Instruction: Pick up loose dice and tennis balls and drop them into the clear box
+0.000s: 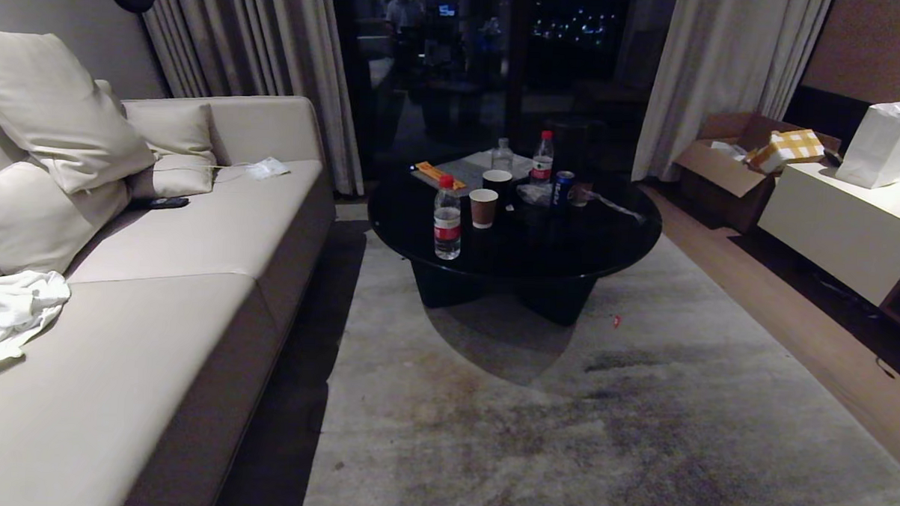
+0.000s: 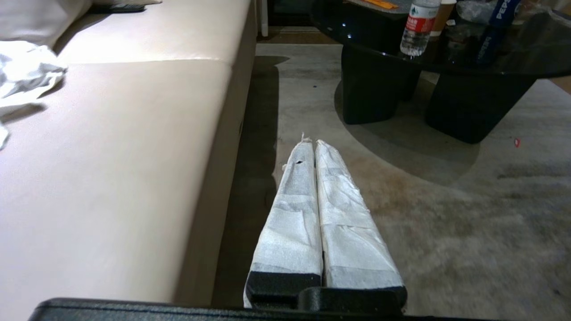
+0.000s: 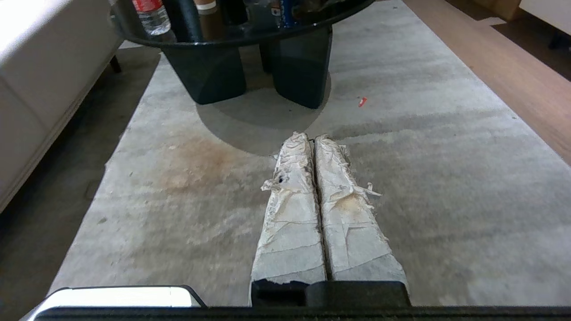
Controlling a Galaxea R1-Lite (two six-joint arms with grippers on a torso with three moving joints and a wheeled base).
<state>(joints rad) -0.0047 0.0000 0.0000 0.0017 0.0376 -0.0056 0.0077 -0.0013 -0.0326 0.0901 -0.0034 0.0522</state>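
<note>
Both tools pressed closed, empty, above the rug.
Left tool (image 2: 313, 142) beside sofa (image 2: 134, 111); right tool (image 3: 311, 137) lower centre, over the rug.

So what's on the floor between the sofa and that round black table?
Only grey rug and a dark strip of floor separate the sofa from the black table; the head view shows it.

A dim living room at night. A cream sofa (image 1: 156, 310) with loose cushions (image 1: 47, 104) runs along the left, beside a stained grey carpet (image 1: 563, 429). A round black coffee table (image 1: 514, 236) stands before a dark window (image 1: 494, 60) framed by pale curtains (image 1: 714, 75). Wood flooring (image 1: 784, 317) and a white cabinet (image 1: 848, 226) lie on the right.
</note>
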